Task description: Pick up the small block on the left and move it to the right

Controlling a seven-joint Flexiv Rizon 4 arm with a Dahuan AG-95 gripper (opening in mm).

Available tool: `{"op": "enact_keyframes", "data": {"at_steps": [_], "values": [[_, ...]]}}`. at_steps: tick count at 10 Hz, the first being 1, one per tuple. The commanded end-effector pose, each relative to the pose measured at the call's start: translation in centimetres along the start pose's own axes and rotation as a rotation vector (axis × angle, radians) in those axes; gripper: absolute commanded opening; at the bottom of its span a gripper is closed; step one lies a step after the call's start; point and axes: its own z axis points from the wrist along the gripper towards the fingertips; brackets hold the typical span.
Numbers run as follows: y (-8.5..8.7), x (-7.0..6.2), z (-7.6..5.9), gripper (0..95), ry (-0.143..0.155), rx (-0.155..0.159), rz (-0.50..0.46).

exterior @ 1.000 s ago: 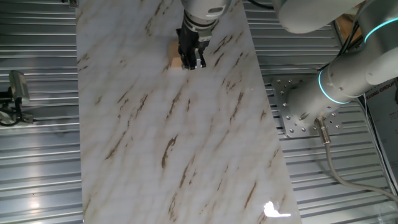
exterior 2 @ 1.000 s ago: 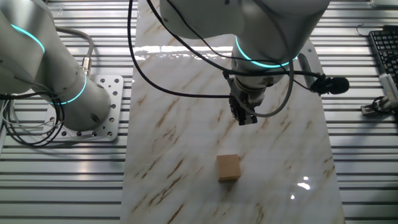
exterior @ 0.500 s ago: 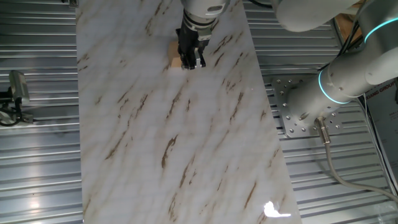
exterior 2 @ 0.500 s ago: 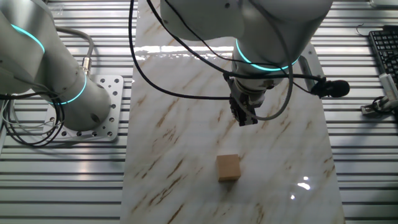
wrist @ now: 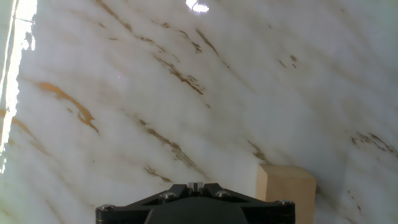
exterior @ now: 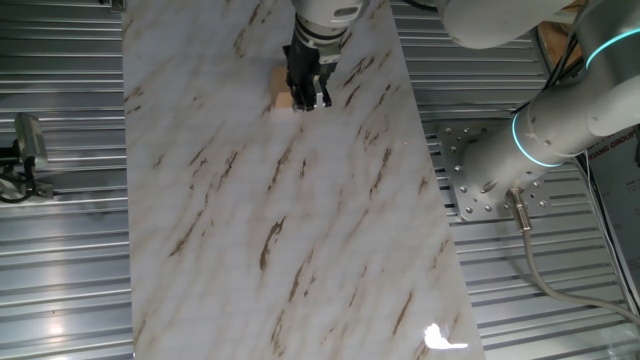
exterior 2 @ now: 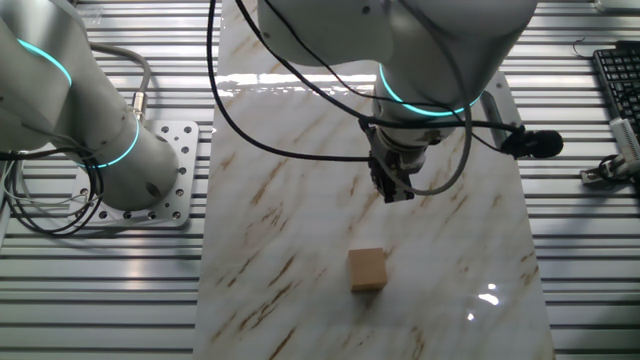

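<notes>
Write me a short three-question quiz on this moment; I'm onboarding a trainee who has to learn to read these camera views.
1. True or false: the gripper is holding the small block.
2. Multiple choice: the block rests on (A) the ribbed metal floor, (B) the marble tabletop, (C) the keyboard.
3. In the hand view, on which side of the picture does the block appear?

Key
1. False. In the other fixed view the block sits on the tabletop apart from the gripper, with bare marble between them.
2. B.
3. Lower right, beside the gripper's black body and not between the fingers.
</notes>
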Motion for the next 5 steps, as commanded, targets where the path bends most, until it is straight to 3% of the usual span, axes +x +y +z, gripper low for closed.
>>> {"op": "enact_keyframes", "data": {"at_steps": [1,5], "values": [[0.05,-0.02,0.02,0.0,0.008,-0.021,-0.004],[0.05,-0.02,0.02,0.0,0.050,-0.050,0.010]]}}
